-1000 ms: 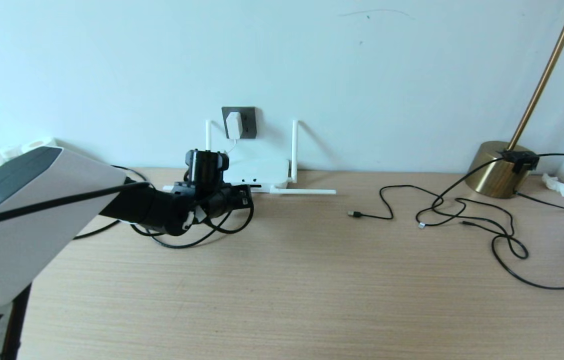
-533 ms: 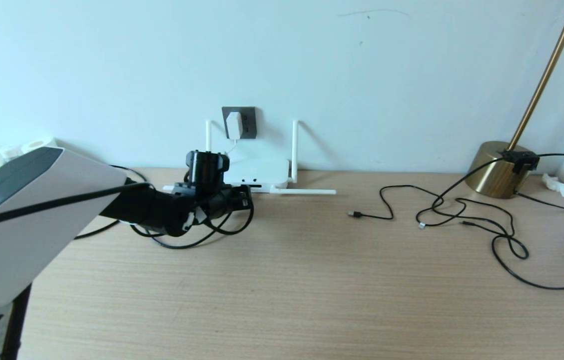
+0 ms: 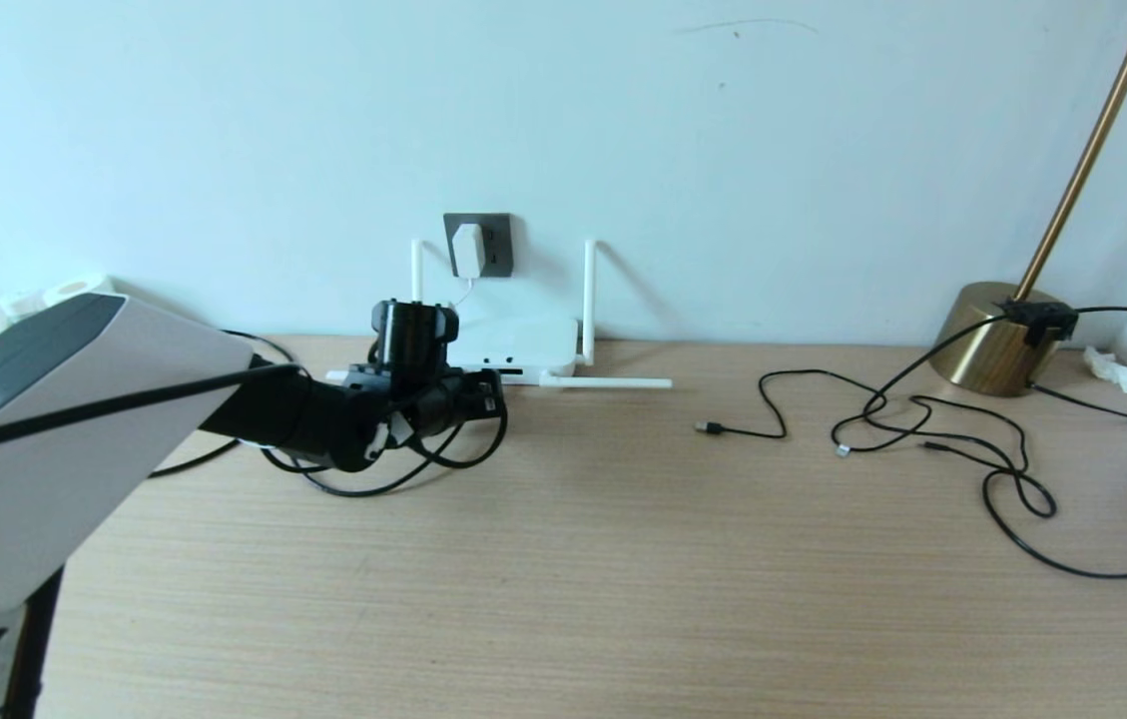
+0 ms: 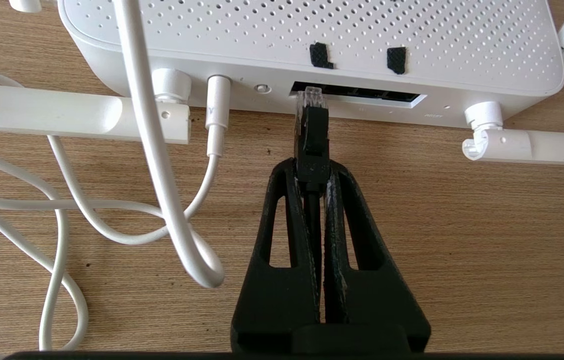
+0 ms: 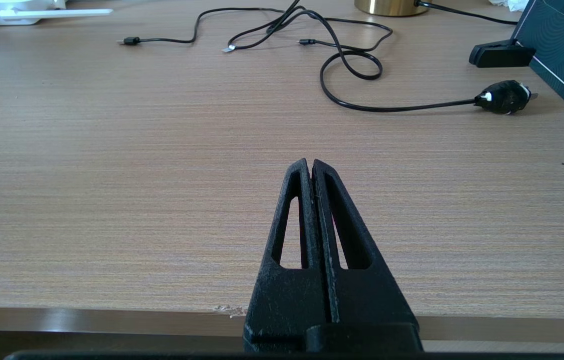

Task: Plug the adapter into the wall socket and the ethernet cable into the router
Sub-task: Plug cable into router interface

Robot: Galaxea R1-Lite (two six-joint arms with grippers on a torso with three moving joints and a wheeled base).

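Ethernet cable [image 4: 312, 131], its black plug pinched between the closed fingers of the left gripper [image 4: 313, 172], is held level above the wooden desk [image 3: 623, 559] with its clear tip at the mouth of the dark port slot on the router [image 4: 311, 30]. Whether the tip has entered the slot cannot be told. The rest of the black cable loops on the desk beneath the left arm, as the head view shows. The router lies flat against the wall, two antennas upright and two laid along the desk, with a white cord [image 4: 152, 150] plugged into its face beside the port slot and curling across the wood. Above the router, the adapter [image 3: 467, 250] sits in the wall socket [image 3: 493, 245]. The right gripper [image 5: 310, 165], fingers pressed together and holding nothing, hangs over the near edge of the desk, well apart from the router. Thin black USB cables [image 3: 922, 429] sprawl on the right side of the desk near the brass lamp base [image 3: 982, 340].
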